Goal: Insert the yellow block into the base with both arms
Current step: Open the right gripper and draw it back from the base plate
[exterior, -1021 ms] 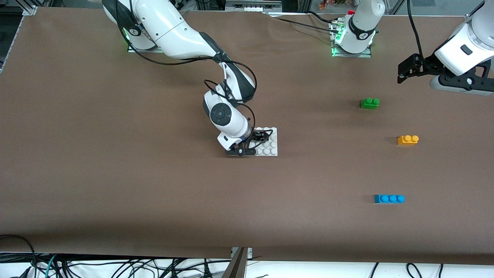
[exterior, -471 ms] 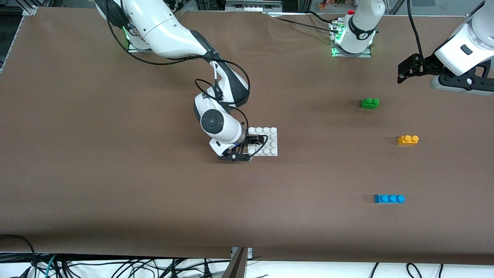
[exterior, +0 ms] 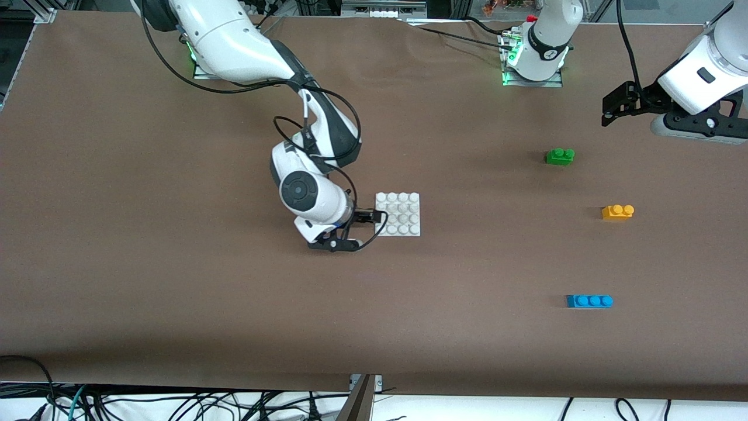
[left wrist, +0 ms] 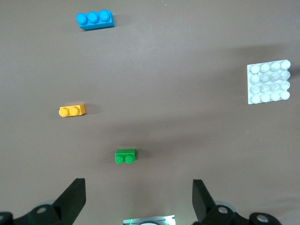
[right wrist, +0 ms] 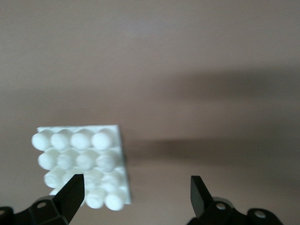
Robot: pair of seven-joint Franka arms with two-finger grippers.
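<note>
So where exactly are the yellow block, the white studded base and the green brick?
yellow block (exterior: 617, 211), front view, middle of its body under the two studs.
base (exterior: 398, 213), front view, centre of its studded top.
green brick (exterior: 560, 156), front view, middle of its body.

A robotics lab: two bolted arms (exterior: 245, 47), brown-covered table (exterior: 175, 292), cables (exterior: 175, 406)

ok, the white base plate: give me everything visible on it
The base is a flat square plate, white, plastic by the look, with a four-by-four grid of round studs, all bare. It lies flat on the brown table near the middle, no brick on or against it. The right gripper, open, hangs at its edge toward the right arm's end; it is not touching the plate.
</note>
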